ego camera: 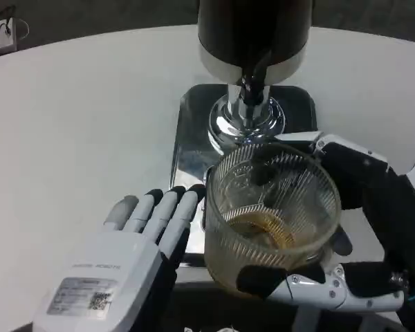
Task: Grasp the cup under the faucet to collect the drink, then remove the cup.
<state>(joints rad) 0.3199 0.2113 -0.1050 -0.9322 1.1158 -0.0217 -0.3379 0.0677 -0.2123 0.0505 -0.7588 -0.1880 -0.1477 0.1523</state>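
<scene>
Label (83, 296) with QR code on left hand (135, 259); text unreadable.

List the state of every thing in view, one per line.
cup: upright, held under the faucet, a little brown drink at the bottom.
faucet: no stream visible.
right hand: grips the cup.
left hand: holds nothing, fingers extended beside the cup.
tray: flat under the dispenser.

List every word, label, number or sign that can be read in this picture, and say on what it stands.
No text can be read for certain.
Back of the left hand: a line of small print, too blurred to read.
Same hand, grey label: a square code and tiny lines, too small to read.
</scene>
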